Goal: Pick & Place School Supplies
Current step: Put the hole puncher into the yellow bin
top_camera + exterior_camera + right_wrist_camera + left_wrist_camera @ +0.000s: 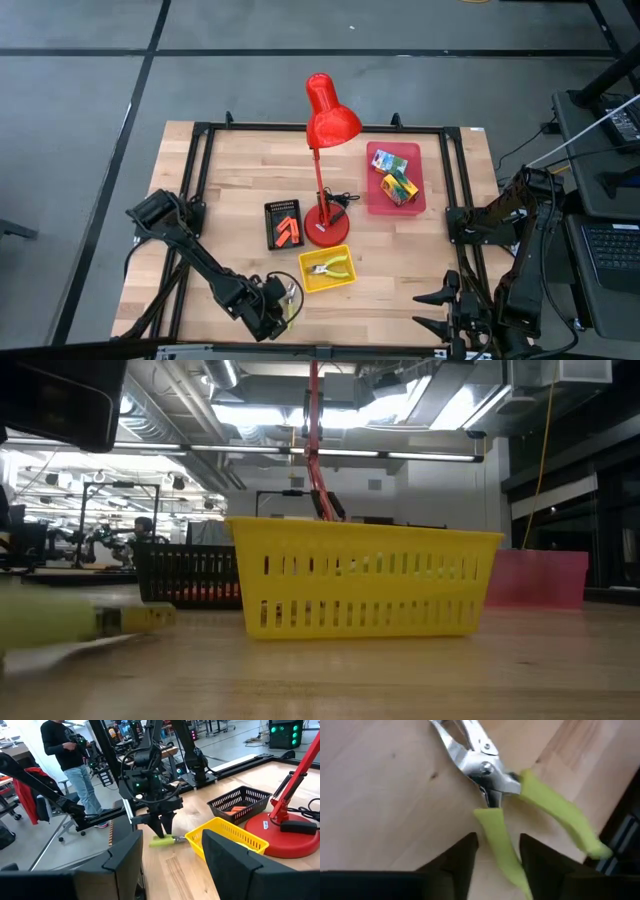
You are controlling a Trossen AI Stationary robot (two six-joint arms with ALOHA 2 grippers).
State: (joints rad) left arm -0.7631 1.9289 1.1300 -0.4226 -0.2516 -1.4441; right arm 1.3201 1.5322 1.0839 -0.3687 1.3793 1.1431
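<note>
One pair of pliers [485, 768] with yellow-green handles lies flat on the wood near the table's near edge [291, 298], left of the yellow tray. My left gripper [498, 855] is open and points down at it [162, 827]. Its fingers stand on either side of one handle. A second pair of pliers [330, 266] lies in the yellow tray [302, 272]. Orange pieces [288, 230] sit in the black tray [270, 225]. Crayon boxes [397, 180] lie in the pink tray [372, 190]. My right gripper [172, 850] waits open at the near right corner [437, 311]. My left gripper comes from above with one finger on each side of one yellow-green handle [492, 827], lying across it a little behind the pivot. The other handle [560, 812] lies outside the fingers. The pliers rest on the table. Whether a finger touches the handle, I cannot tell.
The tall red desk lamp stands mid-table on its round base [325, 232], between the black and pink trays, and its head [330, 115] leans toward the far edge. A dark metal frame [200, 140] runs around the tabletop. A person [65, 750] stands beyond the table.
</note>
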